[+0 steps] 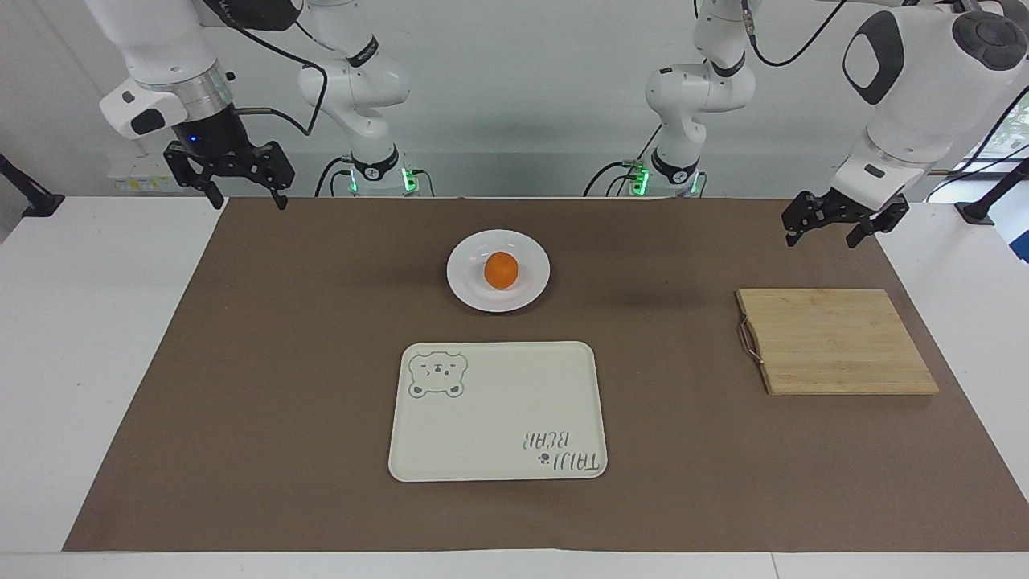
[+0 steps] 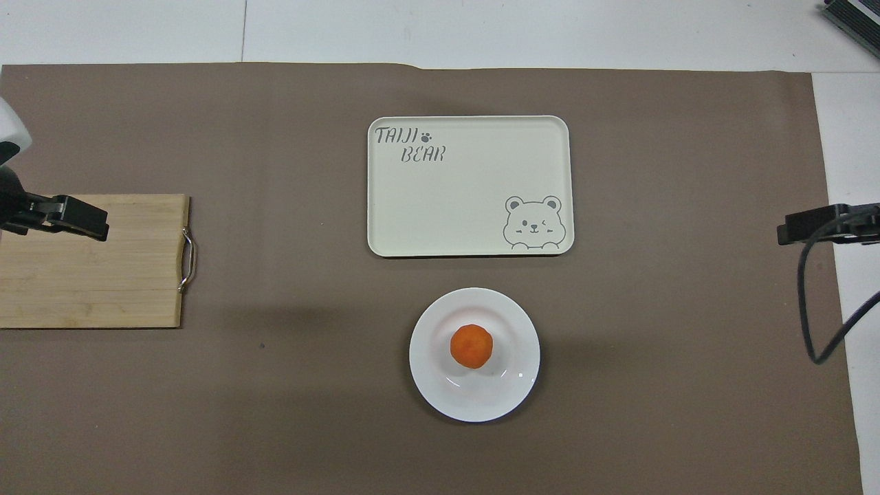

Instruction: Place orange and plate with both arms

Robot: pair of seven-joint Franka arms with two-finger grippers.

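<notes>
A small orange (image 1: pixel 501 270) (image 2: pixel 471 346) sits in the middle of a round white plate (image 1: pixel 470 285) (image 2: pixel 433 385) on the brown mat. The plate lies midway between the two arm bases and is nearer to the robots than the cream tray. My left gripper (image 1: pixel 821 239) (image 2: pixel 77 218) hangs open and empty in the air by the wooden cutting board, toward the left arm's end of the table. At the right arm's end, my right gripper (image 1: pixel 249 203) (image 2: pixel 811 225) hangs open and empty over the mat's edge. Both are well apart from the plate.
A rectangular cream tray (image 1: pixel 498 412) (image 2: pixel 469 185) with a bear drawing lies just farther from the robots than the plate. A wooden cutting board (image 1: pixel 836 342) (image 2: pixel 89 275) with a metal handle lies toward the left arm's end. A black cable (image 2: pixel 815 309) hangs by the right gripper.
</notes>
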